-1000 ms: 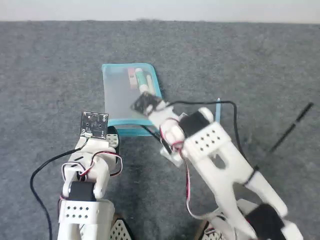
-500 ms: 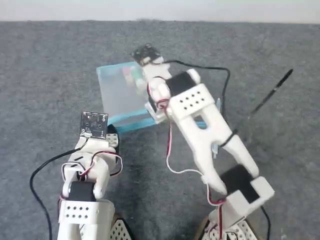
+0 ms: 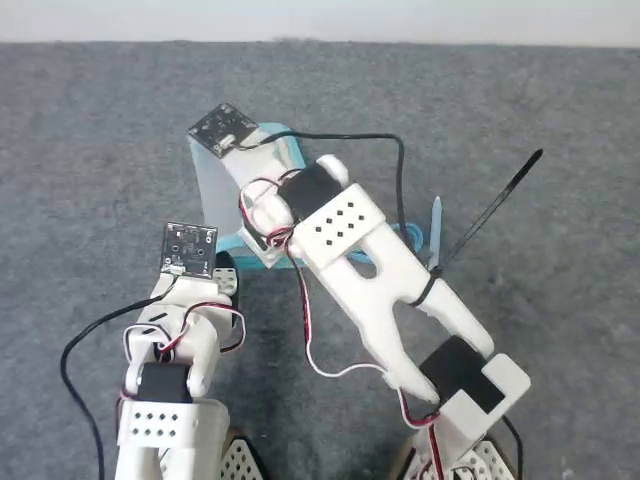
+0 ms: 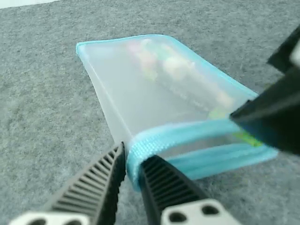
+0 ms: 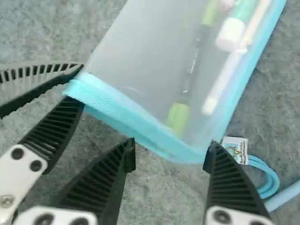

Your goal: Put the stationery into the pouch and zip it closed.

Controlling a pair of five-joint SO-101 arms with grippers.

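Observation:
The translucent pouch point(image 3: 218, 200) with blue trim lies on the grey mat, and several pens point(image 5: 227, 40) show through its wall. My left gripper point(image 4: 131, 157) is shut on the corner of the blue zipper edge point(image 4: 187, 133), at the pouch's near end. My right arm point(image 3: 330, 215) reaches across the pouch from the right. The right gripper point(image 5: 171, 145) is open, one finger on each side of the same zipper edge, close to the left gripper point(image 5: 77, 86). A light blue pen point(image 3: 436, 228) lies on the mat outside the pouch, to its right.
A white tag with a blue loop point(image 5: 262, 176) hangs off the pouch's end near the loose pen point(image 5: 286, 197). A thin black strip point(image 3: 500, 195) sticks out from the right arm. Grey mat point(image 3: 90, 140) surrounds the pouch on the left and far sides.
My right arm has swung from the pouch's right side leftward and farther out across it. The pouch has shifted slightly left and is mostly covered now. The left arm has kept still.

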